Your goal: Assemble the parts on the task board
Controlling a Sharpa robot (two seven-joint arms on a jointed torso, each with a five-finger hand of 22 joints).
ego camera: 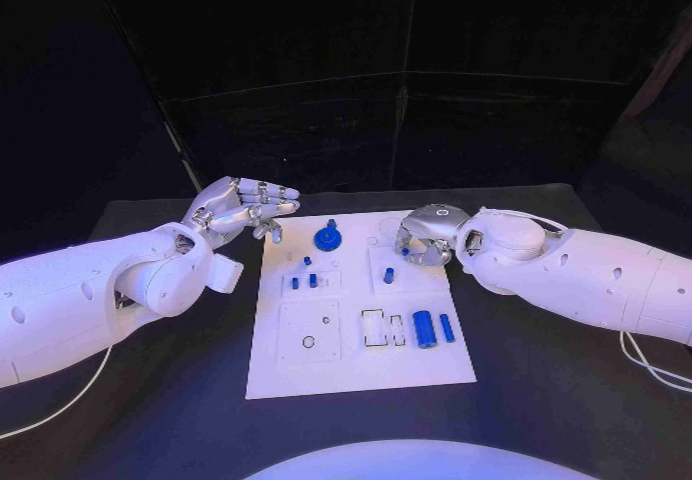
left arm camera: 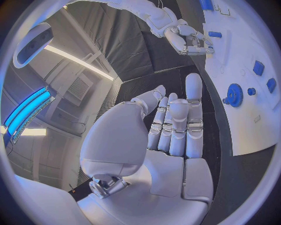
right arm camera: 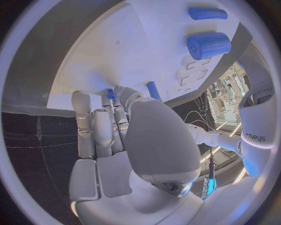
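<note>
The white task board [ego camera: 361, 360] lies in the middle of the table. A blue gear [ego camera: 329, 238] [left arm camera: 234, 95] stands near its far edge. Several small blue pegs [ego camera: 306, 272] sit left of centre, and a blue peg [ego camera: 389, 275] [right arm camera: 153, 89] lies right of them. A thick blue cylinder [ego camera: 423, 328] [right arm camera: 209, 44] and a thin one [ego camera: 447, 327] [right arm camera: 207, 13] lie on the board's right side. My right hand [ego camera: 426, 237] [right arm camera: 117, 131] [left arm camera: 190, 40] hovers over the far right corner, pinching a small blue part [right arm camera: 110, 93]. My left hand [ego camera: 245, 210] [left arm camera: 170, 126] floats off the far left corner, holding nothing.
The black table [ego camera: 562, 400] surrounds the board. White recesses [ego camera: 384, 328] lie beside the cylinders, and a square plate with a hole [ego camera: 309, 335] sits on the board's near left. A white cable [ego camera: 649, 365] trails at the right edge.
</note>
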